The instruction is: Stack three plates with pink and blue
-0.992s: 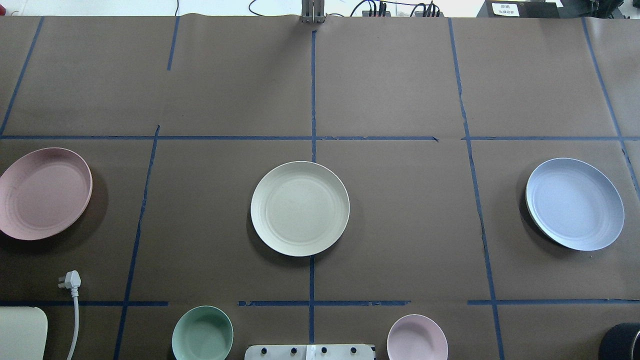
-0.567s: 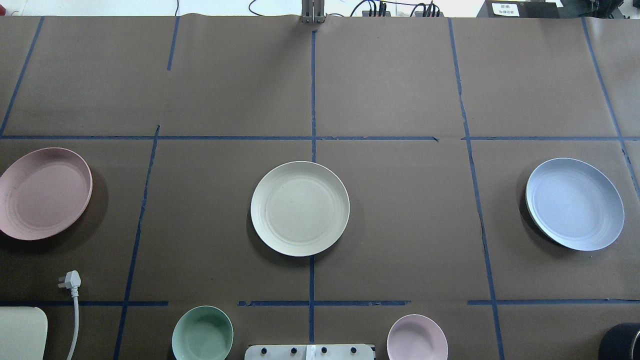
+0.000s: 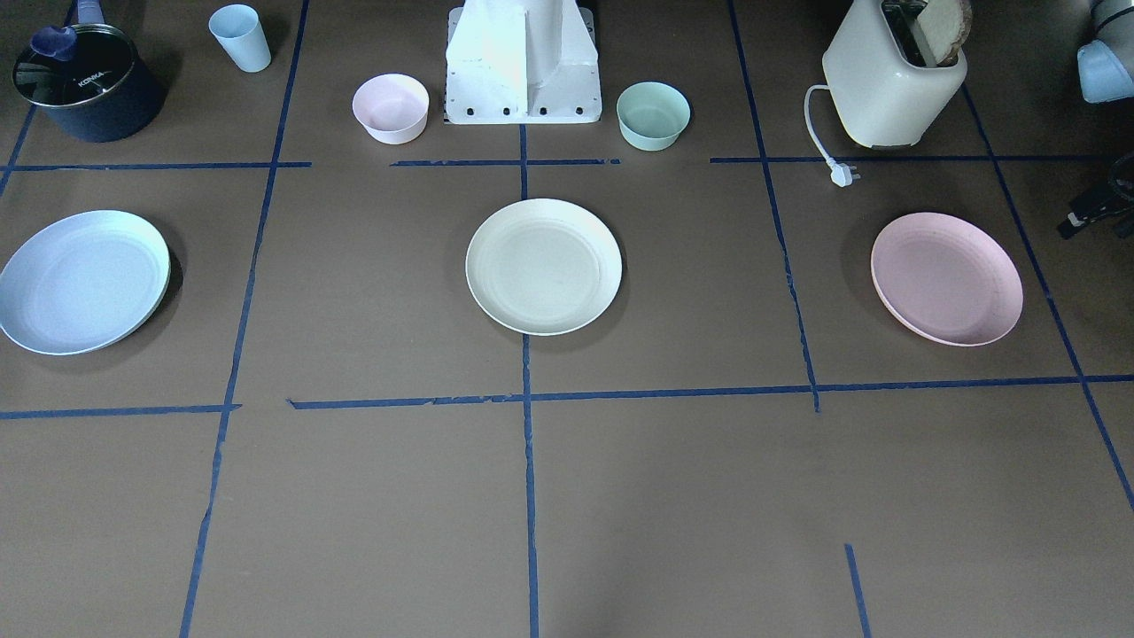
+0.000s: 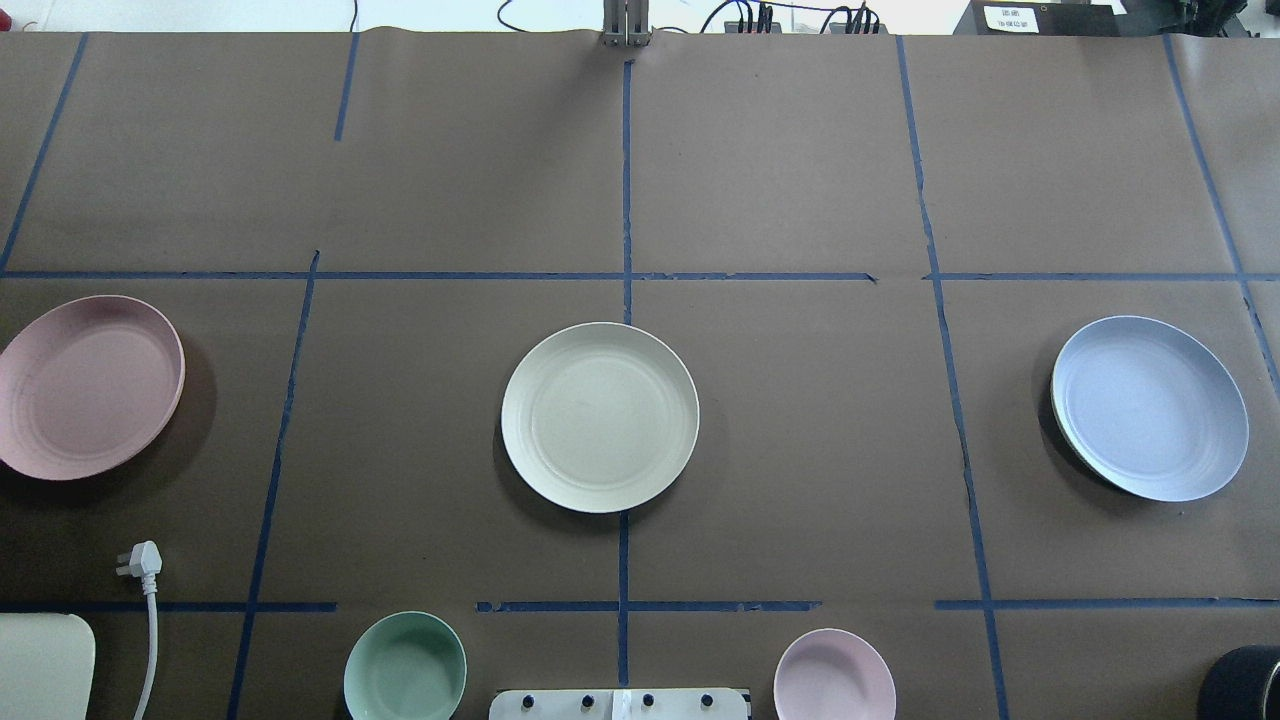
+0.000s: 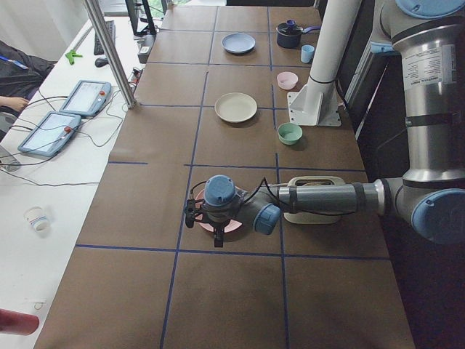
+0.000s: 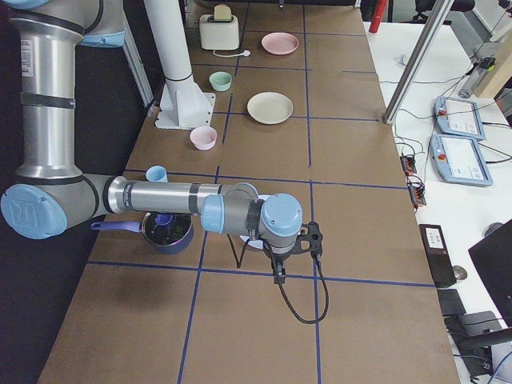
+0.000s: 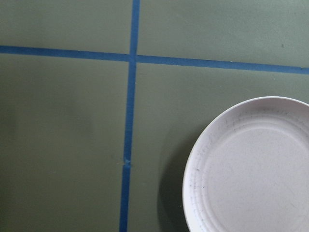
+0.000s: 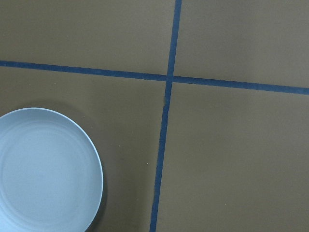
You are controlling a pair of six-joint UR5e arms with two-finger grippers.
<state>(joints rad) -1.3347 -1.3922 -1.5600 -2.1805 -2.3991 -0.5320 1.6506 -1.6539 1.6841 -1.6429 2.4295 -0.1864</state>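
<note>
Three plates lie apart in a row on the brown paper. The cream-white plate (image 4: pixel 600 417) is in the middle. The pale pink plate (image 4: pixel 90 387) is at the left edge and the pale blue plate (image 4: pixel 1150 408) is on the right. The left wrist view shows the pink plate (image 7: pixel 251 169) from above, and the right wrist view shows the blue plate (image 8: pixel 46 169). My left gripper (image 5: pixel 216 234) hangs above the pink plate and my right gripper (image 6: pixel 277 274) above the blue plate. Both are open.
A mint-green bowl (image 4: pixel 405 668) and a small pink bowl (image 4: pixel 834 675) stand either side of the robot base (image 3: pixel 523 62). A toaster (image 3: pixel 893 80) with its plug (image 4: pixel 140 560) is near the pink plate. A dark pot (image 3: pixel 84 84) and a cup (image 3: pixel 240 37) are near the blue plate.
</note>
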